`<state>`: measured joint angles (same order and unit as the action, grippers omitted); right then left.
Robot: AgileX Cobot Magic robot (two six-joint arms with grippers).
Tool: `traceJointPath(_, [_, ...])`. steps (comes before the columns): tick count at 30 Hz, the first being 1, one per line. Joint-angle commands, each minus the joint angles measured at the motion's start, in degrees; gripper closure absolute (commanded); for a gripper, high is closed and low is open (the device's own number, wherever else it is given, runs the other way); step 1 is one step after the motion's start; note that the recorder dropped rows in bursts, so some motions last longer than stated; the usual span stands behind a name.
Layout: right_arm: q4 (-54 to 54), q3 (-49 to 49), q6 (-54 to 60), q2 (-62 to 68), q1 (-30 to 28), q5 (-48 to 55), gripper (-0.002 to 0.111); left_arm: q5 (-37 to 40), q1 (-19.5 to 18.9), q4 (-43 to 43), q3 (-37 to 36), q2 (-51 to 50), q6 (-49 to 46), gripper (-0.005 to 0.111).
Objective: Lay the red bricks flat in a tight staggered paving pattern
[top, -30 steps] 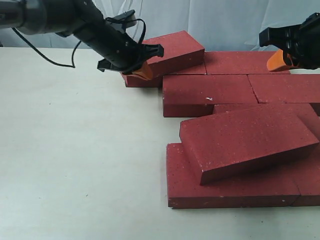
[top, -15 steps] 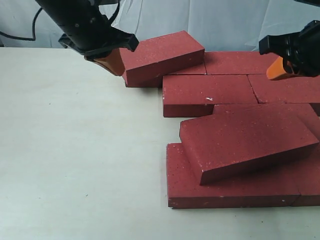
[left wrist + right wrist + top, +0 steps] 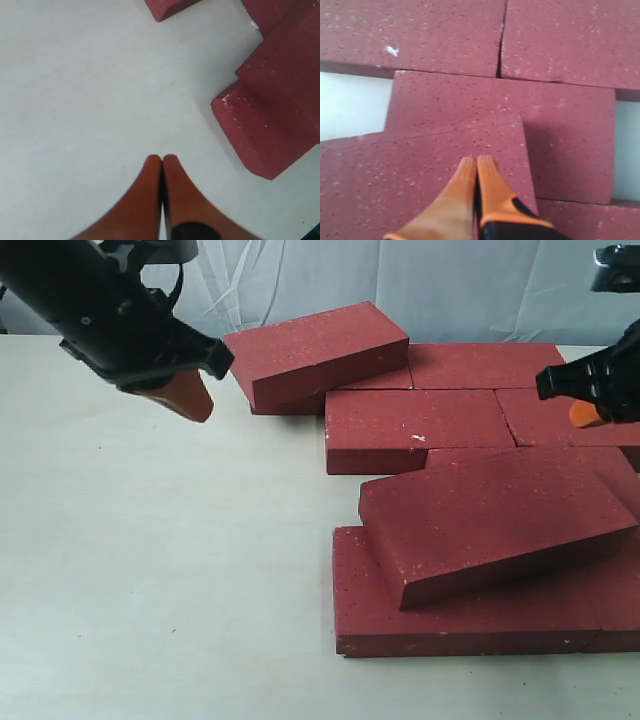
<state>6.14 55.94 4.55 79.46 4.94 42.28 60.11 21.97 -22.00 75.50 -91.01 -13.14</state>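
**Both grippers empty, two red bricks still propped up**

We see the left gripper (image 3: 182, 400), fingers pressed together on nothing, over bare table (image 3: 150, 570) just beside the tilted back brick (image 3: 318, 348). The right gripper (image 3: 582, 412) is likewise closed and empty, and hovers above the flat bricks on the right. The red bricks (image 3: 470, 365) cluster on the right half of the table. We count nine: seven lying flat, among them the chipped brick (image 3: 420, 425), and two tilted. The tilted back brick leans up on the back row, and the front tilted brick (image 3: 490, 520) lies askew across the nearer rows. Whether another hides beneath, we cannot tell. We judge this a pause between grasps. The next move calls for parting the fingers, taking a propped brick and setting it down flat, joints offset.
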Motion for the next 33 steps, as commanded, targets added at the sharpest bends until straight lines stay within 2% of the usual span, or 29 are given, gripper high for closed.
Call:
traceJointPath(1, [-8.9, -2.0, -10.9, 0.3, -0.3, -2.2, 0.109, -4.4, -0.1, 2.1, -4.4, 2.1, -1.2, 0.107])
traceJointPath(4, [-13.7, -2.0, -15.3, 1.0, -1.0, -1.9, 0.109, -7.3, -1.3, 4.0, -7.2, 2.8, -0.8, 0.107])
traceJointPath(13, [-13.6, -2.0, -15.3, 5.5, -8.6, 0.0, 0.109, -16.2, -8.5, 2.1, -15.3, 3.3, -0.4, 0.107])
traceJointPath(20, [-18.3, -2.0, -15.3, 10.3, -8.9, 0.9, 0.109, -21.0, -9.4, 2.5, -18.4, 3.3, -0.4, 0.107])
traceJointPath(23, [-15.9, -2.0, -15.1, 12.1, -8.9, 0.8, 0.109, -21.2, -9.4, 2.4, -18.4, 3.3, -0.4, 0.107])
traceJointPath(26, [-5.1, -2.0, -4.5, 12.2, -8.8, 1.3, 0.109, -21.3, -9.4, 2.4, -18.4, 3.3, -0.4, 0.107])
traceJointPath(27, [-1.1, -2.0, -0.4, 12.2, -8.5, 2.2, 0.109, -21.3, -9.4, 2.4, -18.4, 3.3, -0.4, 0.107])
traceJointPath(30, [1.7, -1.9, 1.4, 12.2, -5.3, 4.0, 0.109, -21.8, -9.4, 1.9, -18.4, 3.3, -0.4, 0.107])
traceJointPath(33, [4.1, 0.1, 3.6, 12.2, 1.4, 6.1, 0.109, -22.7, -9.4, 1.9, -18.4, 3.3, -0.4, 0.107])
